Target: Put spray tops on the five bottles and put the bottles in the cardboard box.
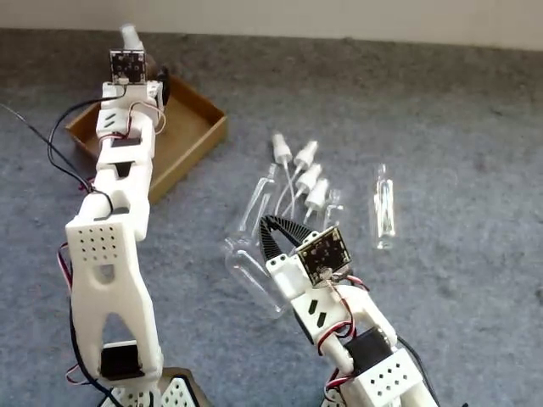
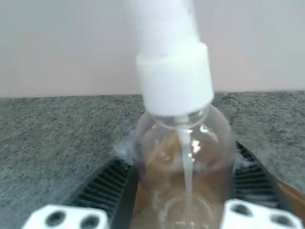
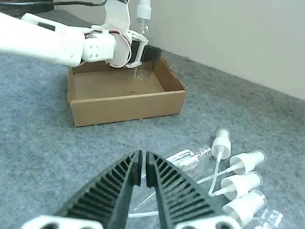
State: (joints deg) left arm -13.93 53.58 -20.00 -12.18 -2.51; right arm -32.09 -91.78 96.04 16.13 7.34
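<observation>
**A:** The left hand [image 3: 137,50] is opening around the capped bottle [image 2: 183,143], with a jaw on either side of its clear body.

**B:** Where does it lie from the cardboard box [image 3: 126,107]?

**A:** It is over the box's inside, toward the far wall. The long axis is upright, spray top uppermost and base pointing down. I cannot tell whether the base touches the box floor.

**B:** And the arms?

**A:** The left arm is stretched out across the box. The right hand [image 3: 144,164], closed on nothing, is well apart from the box, low over the counter [image 1: 441,110] beside the loose spray tops [image 3: 238,176].
</observation>
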